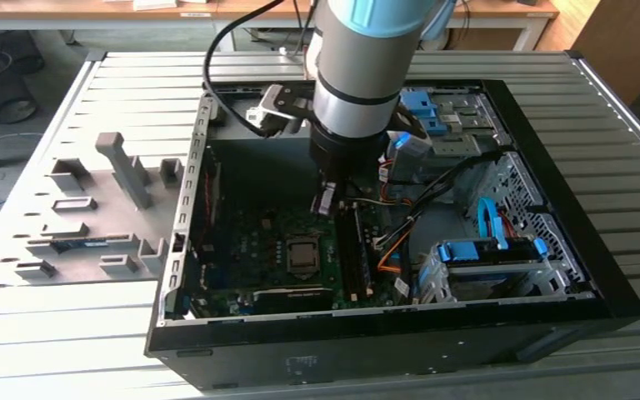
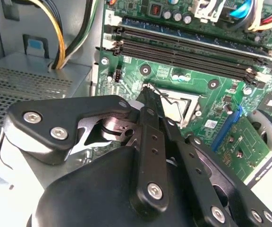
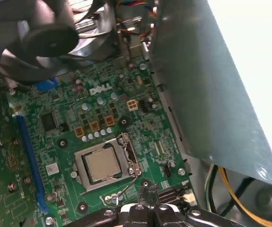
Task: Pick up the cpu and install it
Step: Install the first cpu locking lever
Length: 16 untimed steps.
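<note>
The cpu (image 3: 100,164) lies flat in the motherboard's socket, silver-grey face up, with the dark metal frame (image 3: 129,153) around it. In the exterior view the socket (image 1: 301,252) sits mid-board inside the open case. My gripper (image 1: 323,204) hangs just above the board, on the side of the socket nearer the memory slots. In both wrist views the fingers (image 2: 149,101) are pressed together with nothing between them. Their tips (image 3: 148,193) hover by the end of the socket's wire lever (image 3: 126,185).
The black computer case (image 1: 587,275) lies open on a slatted metal table (image 1: 97,83). Memory slots (image 2: 188,47) run beside the socket, and a fan (image 3: 51,38) and cables (image 2: 65,33) stand nearby. A grey fixture tray (image 1: 87,217) lies at the exterior view's left.
</note>
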{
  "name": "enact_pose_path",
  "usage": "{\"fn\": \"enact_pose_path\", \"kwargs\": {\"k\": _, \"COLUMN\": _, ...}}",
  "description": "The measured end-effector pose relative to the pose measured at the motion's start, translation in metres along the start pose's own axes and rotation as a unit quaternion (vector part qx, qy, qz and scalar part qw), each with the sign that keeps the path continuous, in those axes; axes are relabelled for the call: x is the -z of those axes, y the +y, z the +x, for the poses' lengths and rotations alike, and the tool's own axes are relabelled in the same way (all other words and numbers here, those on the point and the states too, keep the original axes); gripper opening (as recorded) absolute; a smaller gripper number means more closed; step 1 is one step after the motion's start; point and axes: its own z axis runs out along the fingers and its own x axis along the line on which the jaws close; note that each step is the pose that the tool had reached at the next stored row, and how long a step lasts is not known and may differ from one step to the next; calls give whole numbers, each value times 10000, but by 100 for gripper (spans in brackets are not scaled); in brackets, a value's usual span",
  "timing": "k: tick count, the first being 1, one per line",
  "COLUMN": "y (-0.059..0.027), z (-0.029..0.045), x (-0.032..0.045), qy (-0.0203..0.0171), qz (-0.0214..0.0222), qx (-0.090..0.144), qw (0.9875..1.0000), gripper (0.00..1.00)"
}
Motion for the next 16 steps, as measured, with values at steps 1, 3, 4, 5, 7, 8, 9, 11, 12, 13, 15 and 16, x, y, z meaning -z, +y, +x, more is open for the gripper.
{"fn": "enact_pose_path", "kwargs": {"k": 1, "y": 7, "z": 7, "x": -11, "qy": 0, "qz": 0, "qx": 0, "qw": 10000, "gripper": 10}}
{"fn": "enact_pose_path", "kwargs": {"k": 3, "y": -2, "z": 37, "x": -23, "qy": 0, "qz": 0, "qx": 1, "qw": 10000, "gripper": 10}}
{"fn": "enact_pose_path", "kwargs": {"k": 4, "y": -9, "z": 57, "x": -25, "qy": 2, "qz": 0, "qx": 2, "qw": 10000, "gripper": 10}}
{"fn": "enact_pose_path", "kwargs": {"k": 5, "y": -15, "z": 75, "x": -26, "qy": 6, "qz": 1, "qx": 6, "qw": 10000, "gripper": 10}}
{"fn": "enact_pose_path", "kwargs": {"k": 7, "y": -19, "z": 84, "x": -33, "qy": 26, "qz": 8, "qx": 29, "qw": 10000, "gripper": 10}}
{"fn": "enact_pose_path", "kwargs": {"k": 8, "y": -20, "z": 86, "x": -34, "qy": 42, "qz": 12, "qx": 50, "qw": 10000, "gripper": 10}}
{"fn": "enact_pose_path", "kwargs": {"k": 9, "y": -21, "z": 89, "x": -36, "qy": 55, "qz": 15, "qx": 71, "qw": 10000, "gripper": 10}}
{"fn": "enact_pose_path", "kwargs": {"k": 11, "y": -24, "z": 94, "x": -39, "qy": 82, "qz": 23, "qx": 109, "qw": 9999, "gripper": 10}}
{"fn": "enact_pose_path", "kwargs": {"k": 12, "y": -25, "z": 99, "x": -40, "qy": 95, "qz": 26, "qx": 127, "qw": 9999, "gripper": 10}}
{"fn": "enact_pose_path", "kwargs": {"k": 13, "y": -26, "z": 101, "x": -43, "qy": 105, "qz": 29, "qx": 145, "qw": 9998, "gripper": 10}}
{"fn": "enact_pose_path", "kwargs": {"k": 15, "y": -29, "z": 103, "x": -49, "qy": 138, "qz": 39, "qx": 190, "qw": 9997, "gripper": 10}}
{"fn": "enact_pose_path", "kwargs": {"k": 16, "y": -29, "z": 104, "x": -51, "qy": 161, "qz": 44, "qx": 219, "qw": 9996, "gripper": 10}}
